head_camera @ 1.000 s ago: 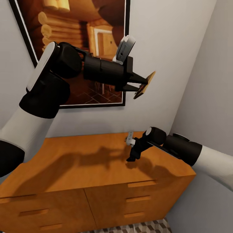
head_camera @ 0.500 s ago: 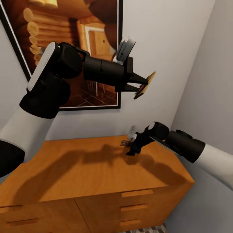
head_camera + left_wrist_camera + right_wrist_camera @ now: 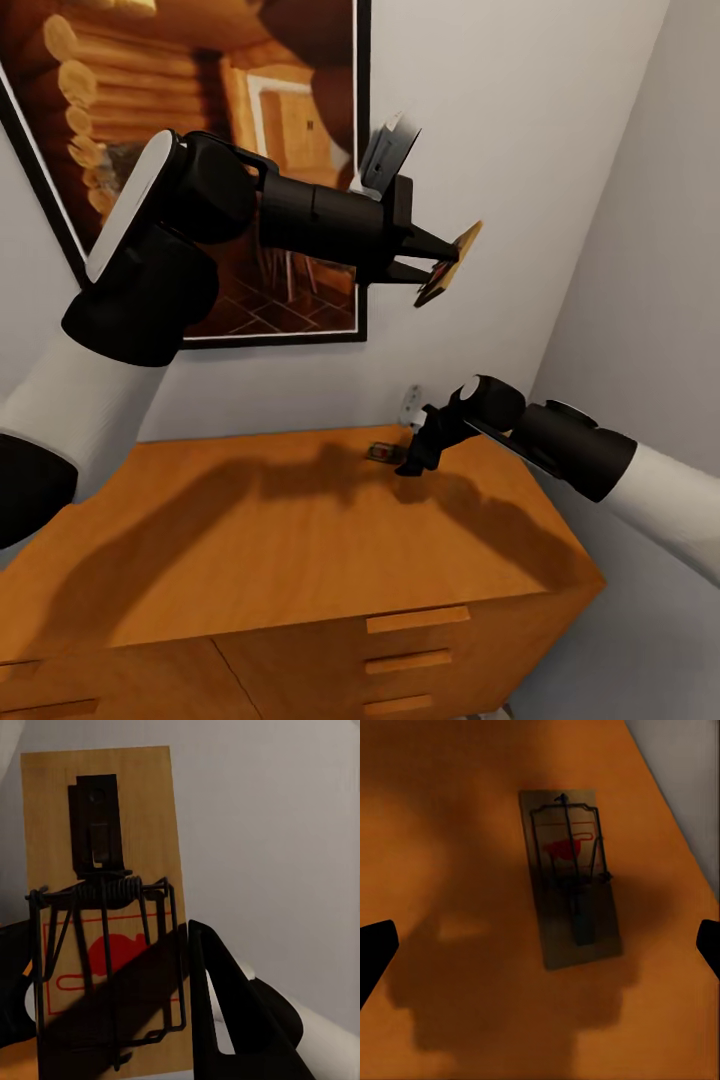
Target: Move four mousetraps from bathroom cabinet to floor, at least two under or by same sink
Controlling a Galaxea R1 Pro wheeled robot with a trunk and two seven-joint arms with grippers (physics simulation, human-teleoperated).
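Note:
My left gripper is raised in front of the wall, shut on a mousetrap, a tan board with a dark wire spring. In the left wrist view that mousetrap stands between the dark fingers. A second mousetrap lies flat at the back of the orange-brown cabinet top. My right gripper hovers just beside and above it. In the right wrist view this mousetrap lies on the wood below the open right gripper, whose fingertips show wide apart at both edges.
A large framed picture of a log interior hangs on the wall behind my left arm. A grey side wall closes the corner right of the cabinet. Drawer fronts with bar handles face me below the top.
The head camera has swung, shifting the whole view. My right gripper has moved a little toward the wall, and the trap on the cabinet top has come into sight. The left gripper holds its trap still.

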